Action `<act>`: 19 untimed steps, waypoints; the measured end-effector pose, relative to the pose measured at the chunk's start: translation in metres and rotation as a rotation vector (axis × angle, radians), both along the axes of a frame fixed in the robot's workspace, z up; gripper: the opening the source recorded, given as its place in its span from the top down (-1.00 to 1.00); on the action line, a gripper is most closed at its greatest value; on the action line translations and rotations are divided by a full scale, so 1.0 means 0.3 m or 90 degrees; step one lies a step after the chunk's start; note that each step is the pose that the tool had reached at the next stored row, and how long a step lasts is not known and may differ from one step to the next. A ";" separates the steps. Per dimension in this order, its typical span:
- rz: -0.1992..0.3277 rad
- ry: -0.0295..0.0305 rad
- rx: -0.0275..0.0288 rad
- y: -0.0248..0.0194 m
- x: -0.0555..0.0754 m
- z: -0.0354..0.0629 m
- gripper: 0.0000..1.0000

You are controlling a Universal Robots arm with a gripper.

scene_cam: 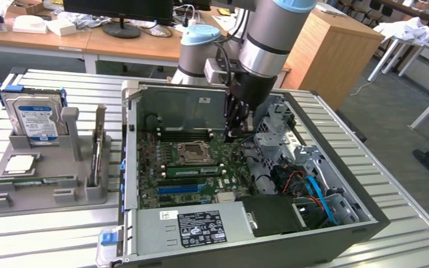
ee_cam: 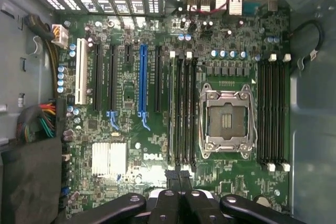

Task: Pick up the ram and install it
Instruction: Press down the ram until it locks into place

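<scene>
Wooden desks [scene_cam: 125, 42] with a monitor [scene_cam: 118, 8] stand at the back of the room. In front of them a slatted metal surface [scene_cam: 51, 240] carries an open computer case [scene_cam: 334, 223]. At the exterior view's left of the case sits a grey holder [scene_cam: 43, 190], and a hard drive [scene_cam: 36, 117] stands upright in it. The arm reaches into the case. The gripper [scene_cam: 237, 133] [ee_cam: 178, 176] hangs low over the motherboard [ee_cam: 126, 93], its jaws closed and gripping nothing. The ram [scene_cam: 194, 171] [ee_cam: 172, 108] stands in a slot just beside the processor socket [ee_cam: 227, 121], in line with the jaws.
</scene>
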State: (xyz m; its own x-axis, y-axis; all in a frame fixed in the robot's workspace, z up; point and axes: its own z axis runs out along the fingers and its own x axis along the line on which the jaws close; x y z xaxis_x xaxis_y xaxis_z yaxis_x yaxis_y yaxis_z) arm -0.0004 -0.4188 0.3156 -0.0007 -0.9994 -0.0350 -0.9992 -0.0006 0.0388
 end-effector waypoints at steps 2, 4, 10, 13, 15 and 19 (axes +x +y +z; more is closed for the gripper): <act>0.000 0.0000 0.0000 0.000 0.003 0.000 0.80; 0.000 0.0000 0.0000 0.000 0.003 0.000 0.80; 0.000 0.0000 0.0000 0.000 0.003 -0.021 0.80; 0.000 0.0000 0.0000 0.000 0.004 -0.035 0.80; 0.000 0.0000 0.0001 0.000 0.004 -0.045 0.80; 0.000 0.0000 -0.0001 0.000 0.004 -0.068 0.80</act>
